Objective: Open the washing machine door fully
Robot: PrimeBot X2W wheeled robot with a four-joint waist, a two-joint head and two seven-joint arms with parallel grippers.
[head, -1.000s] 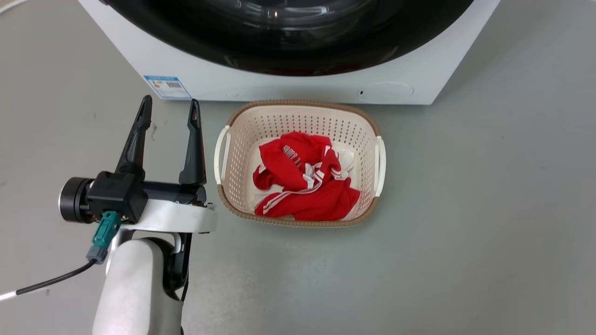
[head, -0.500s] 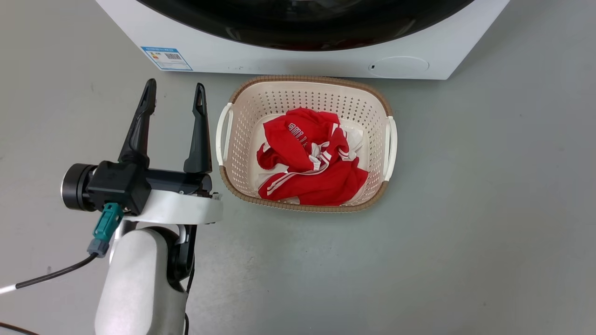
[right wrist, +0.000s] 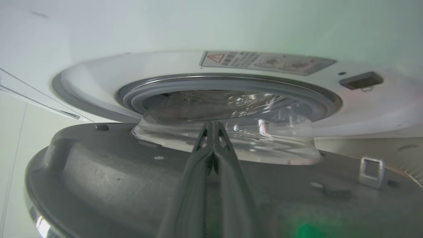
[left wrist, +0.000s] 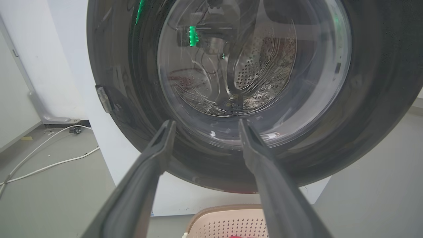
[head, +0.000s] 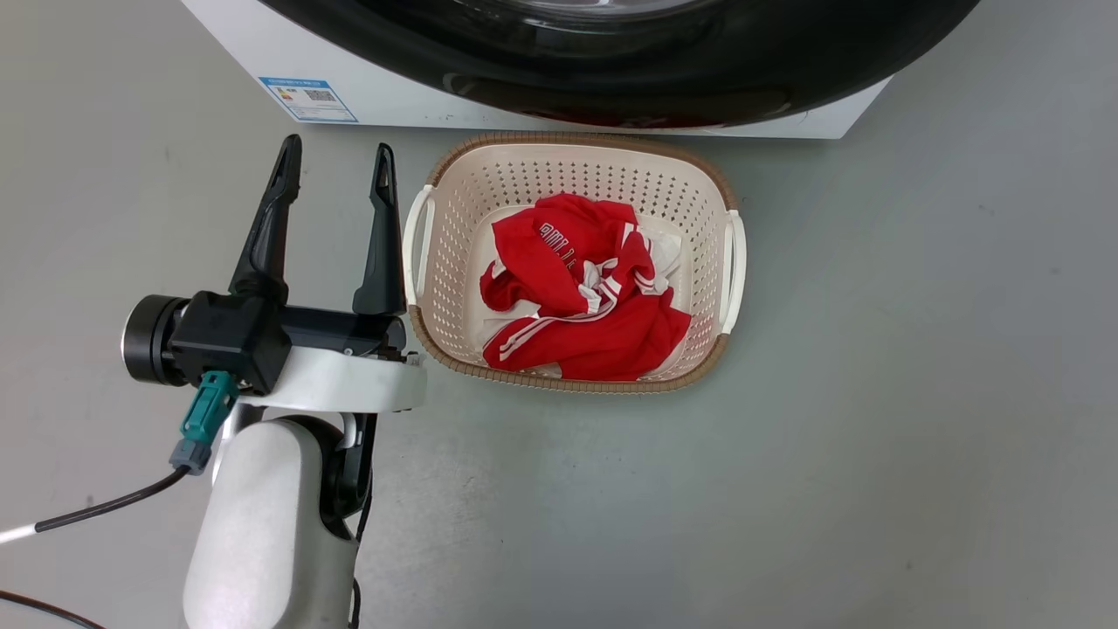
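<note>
The washing machine door [head: 611, 79] spans the top of the head view, and its glossy black rim overhangs the machine's lower right corner. In the left wrist view the door [left wrist: 380, 82] faces me with its clear glass centre, and my left gripper [left wrist: 206, 124] stands open before it, apart from it. The head view has that left gripper [head: 336, 153] at the lower left, beside the basket. In the right wrist view the door's grey inner face [right wrist: 99, 172] and glass bowl [right wrist: 264, 142] stand ajar from the grey-gasketed drum opening [right wrist: 228, 81]. My right gripper [right wrist: 211, 125] is shut, fingers lying along that inner face.
A cream laundry basket [head: 725, 262] holding a red garment [head: 585, 306] sits on the grey floor just before the white machine [head: 244, 44]. White cables [left wrist: 49, 162] trail over the floor left of the machine. A metal latch loop [right wrist: 370, 167] stands on the door's inner face.
The door's black rim has swung outward and now reaches past the machine's right corner. The head camera has shifted. My left gripper stays open in about the same place.
</note>
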